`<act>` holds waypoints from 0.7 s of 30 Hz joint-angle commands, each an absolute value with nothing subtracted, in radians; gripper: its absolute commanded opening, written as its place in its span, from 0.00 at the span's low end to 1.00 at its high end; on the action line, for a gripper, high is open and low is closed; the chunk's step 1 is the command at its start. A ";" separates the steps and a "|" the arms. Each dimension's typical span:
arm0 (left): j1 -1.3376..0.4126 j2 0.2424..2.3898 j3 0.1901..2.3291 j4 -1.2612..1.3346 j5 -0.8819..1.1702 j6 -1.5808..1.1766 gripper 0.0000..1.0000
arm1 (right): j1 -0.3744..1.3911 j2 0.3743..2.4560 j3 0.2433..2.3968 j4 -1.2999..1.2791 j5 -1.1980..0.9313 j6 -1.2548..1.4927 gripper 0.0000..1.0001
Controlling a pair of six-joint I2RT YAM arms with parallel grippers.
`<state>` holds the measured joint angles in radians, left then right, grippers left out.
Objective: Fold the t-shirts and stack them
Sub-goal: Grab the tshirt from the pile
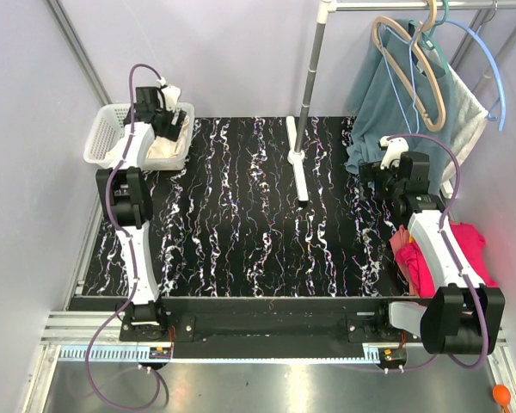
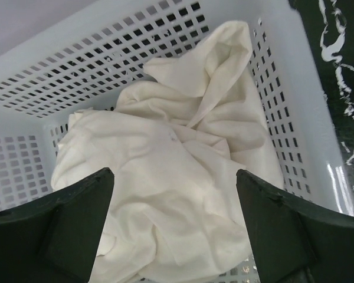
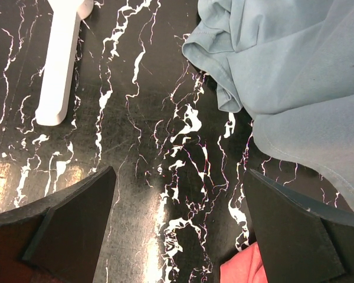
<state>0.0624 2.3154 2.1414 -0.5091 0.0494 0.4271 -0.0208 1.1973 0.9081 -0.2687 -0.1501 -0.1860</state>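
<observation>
A crumpled cream t-shirt (image 2: 183,153) fills the white mesh basket (image 2: 76,65) at the table's far left corner. My left gripper (image 2: 174,173) hovers just over it, open, fingers straddling the cloth without pinching it. From above, the left gripper (image 1: 163,112) sits over the basket (image 1: 103,133), with cream cloth (image 1: 168,148) showing. Folded magenta-pink t-shirts (image 1: 469,245) lie at the right edge, partly hidden under the right arm, with an orange-coral edge (image 1: 402,239) beside them. My right gripper (image 3: 180,171) is open above bare table, a coral cloth corner (image 3: 242,268) near its right finger.
A teal-blue garment (image 1: 387,103) hangs from hangers on a rack at the back right, its hem resting on the table (image 3: 295,71). The rack's pole and white foot (image 1: 297,163) stand at the table's back middle. The black marbled table (image 1: 241,224) lies between the arms.
</observation>
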 commanded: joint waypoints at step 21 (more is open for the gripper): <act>0.095 2.300 2.111 -0.383 0.086 0.401 0.00 | -0.021 1.244 0.908 -0.273 -0.144 -0.221 1.00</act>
<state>0.0860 2.4386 2.1227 -0.4473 0.0772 0.4648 -0.0208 1.2381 0.9043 -0.2829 -0.1478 -0.2066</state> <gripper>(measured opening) 0.036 0.994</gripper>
